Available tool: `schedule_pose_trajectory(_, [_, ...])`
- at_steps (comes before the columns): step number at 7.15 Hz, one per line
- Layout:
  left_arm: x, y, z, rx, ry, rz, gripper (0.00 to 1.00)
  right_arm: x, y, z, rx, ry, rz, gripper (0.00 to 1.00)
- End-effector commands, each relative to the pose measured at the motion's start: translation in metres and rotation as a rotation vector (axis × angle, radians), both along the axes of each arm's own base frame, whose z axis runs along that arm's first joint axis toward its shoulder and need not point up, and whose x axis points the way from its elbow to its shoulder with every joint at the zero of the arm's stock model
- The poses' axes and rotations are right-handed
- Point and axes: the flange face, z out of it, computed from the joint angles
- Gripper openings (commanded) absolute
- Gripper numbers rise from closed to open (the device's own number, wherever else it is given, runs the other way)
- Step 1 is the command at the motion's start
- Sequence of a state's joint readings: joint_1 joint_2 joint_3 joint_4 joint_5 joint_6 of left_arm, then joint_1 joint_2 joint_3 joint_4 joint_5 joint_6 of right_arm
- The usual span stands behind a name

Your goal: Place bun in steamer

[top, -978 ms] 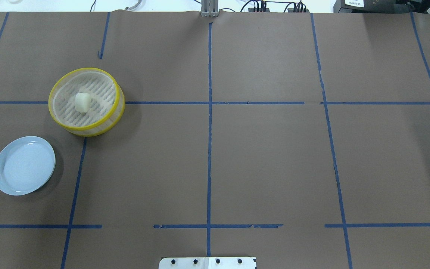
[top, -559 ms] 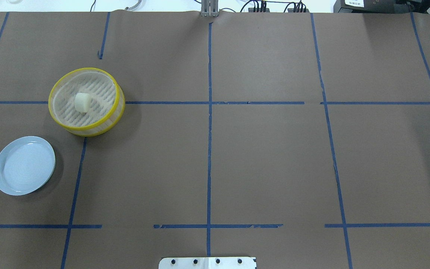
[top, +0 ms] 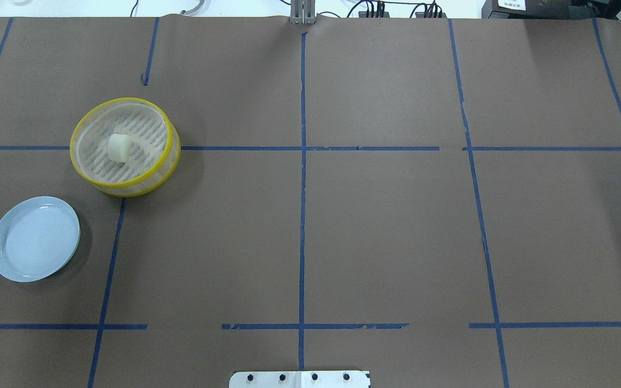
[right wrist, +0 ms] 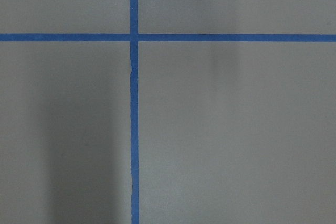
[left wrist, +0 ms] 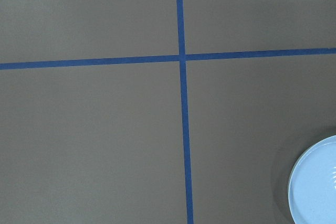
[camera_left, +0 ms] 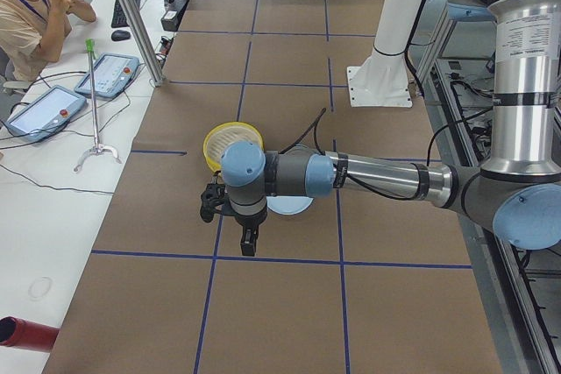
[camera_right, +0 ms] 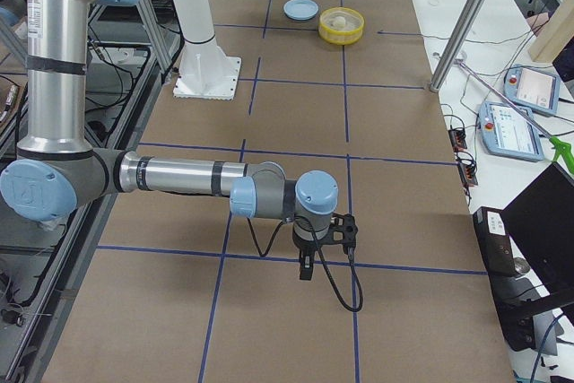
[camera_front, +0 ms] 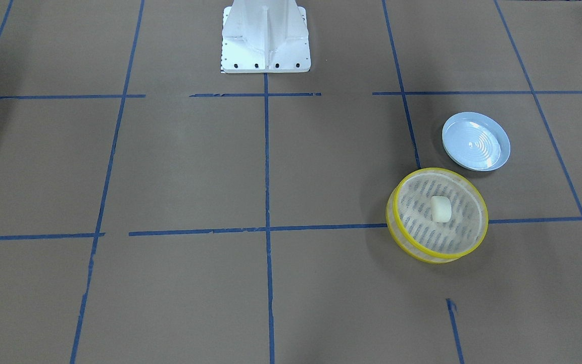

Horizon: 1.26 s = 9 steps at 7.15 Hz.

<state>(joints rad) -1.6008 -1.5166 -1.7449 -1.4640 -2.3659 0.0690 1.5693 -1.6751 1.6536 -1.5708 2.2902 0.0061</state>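
The cream-white bun (top: 118, 147) rests in the middle of the slotted floor of the yellow-rimmed steamer (top: 146, 134) at the left of the table. Both also show in the front-facing view: the bun (camera_front: 441, 209) and the steamer (camera_front: 415, 210). No gripper is near them. My left gripper (camera_left: 249, 241) shows only in the exterior left view, high over the paper in front of the steamer (camera_left: 230, 138). My right gripper (camera_right: 307, 268) shows only in the exterior right view, far from the steamer (camera_right: 342, 28). I cannot tell whether either is open or shut.
A pale blue ridged plate (top: 34, 238) lies bare near the steamer, also in the front-facing view (camera_front: 475, 141) and at the left wrist view's corner (left wrist: 317, 182). The robot's white base (camera_front: 264, 35) stands at the table's middle edge. Brown paper with blue tape lines covers the table.
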Motion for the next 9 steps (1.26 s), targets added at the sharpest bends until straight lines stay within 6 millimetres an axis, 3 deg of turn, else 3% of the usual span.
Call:
schedule_pose_trajectory(1, [0.001, 0.000, 0.004, -0.016, 0.006, 0.002, 1.00, 0.000, 0.000, 0.000, 0.000, 0.000, 0.000, 1.00])
schedule_pose_trajectory(5, [0.002, 0.004, 0.021, -0.056, 0.007, 0.002, 1.00, 0.000, 0.000, 0.000, 0.002, 0.000, 0.000, 1.00])
schedule_pose_trajectory(9, [0.001, 0.002, 0.020, -0.051, 0.001, 0.002, 1.00, 0.000, 0.000, 0.000, 0.000, 0.000, 0.000, 1.00])
